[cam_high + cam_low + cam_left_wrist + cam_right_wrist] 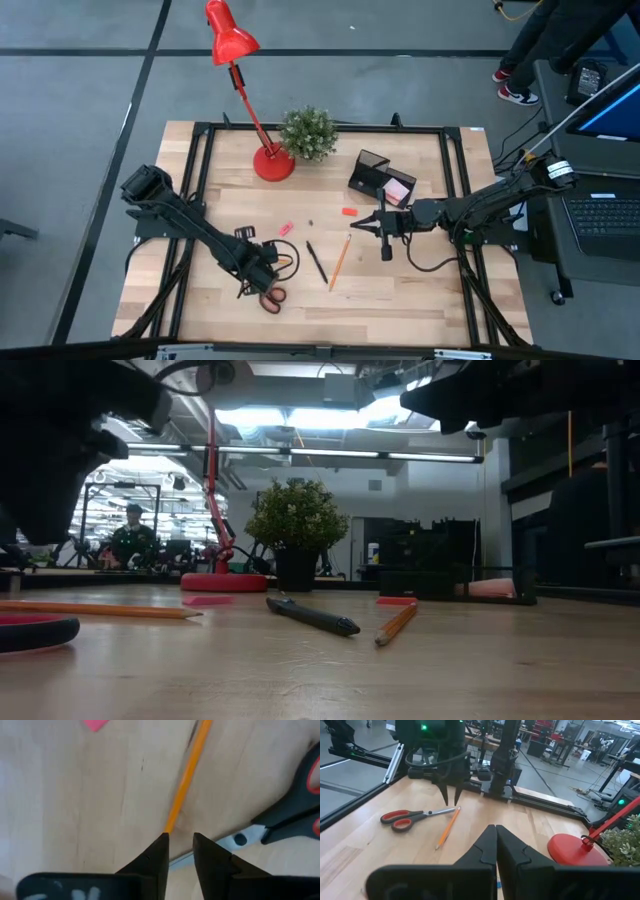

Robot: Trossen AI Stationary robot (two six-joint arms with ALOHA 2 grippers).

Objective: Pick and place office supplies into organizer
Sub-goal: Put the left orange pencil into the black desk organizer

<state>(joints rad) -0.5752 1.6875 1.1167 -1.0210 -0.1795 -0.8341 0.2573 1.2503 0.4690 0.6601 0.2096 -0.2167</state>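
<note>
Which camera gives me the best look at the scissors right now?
The right wrist view: it shows the whole scissors, handles and blades, beside a pencil. High view shows them small, partly under the left gripper. Left wrist view crops them. Low view shows only a handle edge.

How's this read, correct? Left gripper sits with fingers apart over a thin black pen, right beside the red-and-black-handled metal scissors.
Not quite. The thing under the left gripper is a long orange wooden pencil, not a black pen. The left wrist view shows it. The rest holds: the fingers are apart, and the red-and-black-handled metal scissors lie right beside it.
</note>
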